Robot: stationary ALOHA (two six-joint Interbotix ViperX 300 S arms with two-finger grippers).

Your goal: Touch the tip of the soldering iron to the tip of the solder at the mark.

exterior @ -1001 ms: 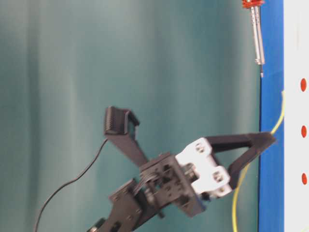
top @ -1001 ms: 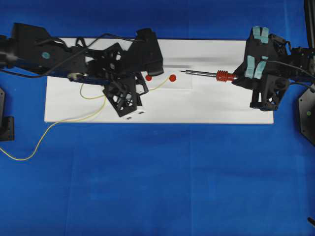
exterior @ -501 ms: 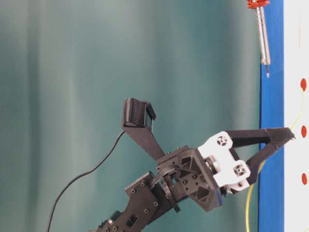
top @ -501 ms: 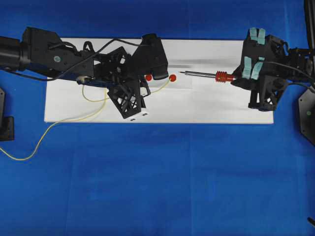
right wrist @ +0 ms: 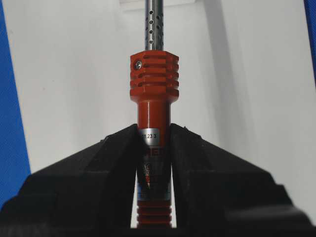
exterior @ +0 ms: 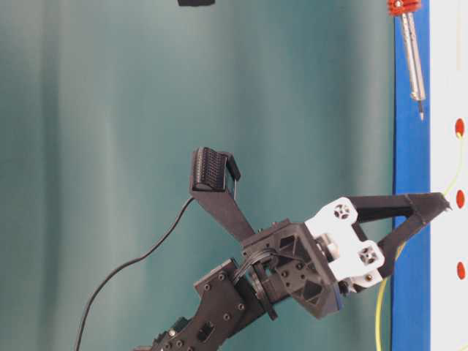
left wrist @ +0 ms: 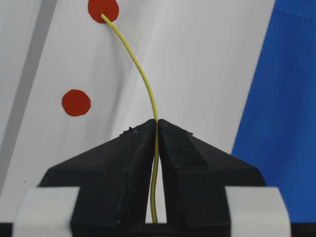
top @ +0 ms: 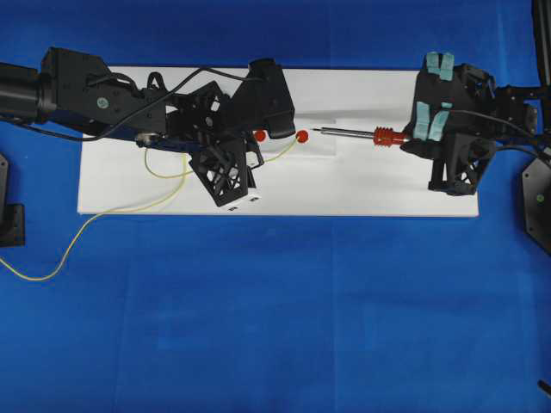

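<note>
- Overhead: now the soldering iron [top: 357,133], in the right gripper [top: 413,142], has slid left since a second ago, so its tip is just right of the red mark [top: 302,136]. It lies level, pointing left. The gap looks nearly closed.
- Table-level: the iron's tip has come closer to the white board [exterior: 447,175].
- Left wrist: the left gripper [left wrist: 157,129] pinches the solder [left wrist: 140,74]; its end rests on the far mark, pointing away.
- Right wrist: jaws clamp the iron's handle, shaft pointing away.
</note>
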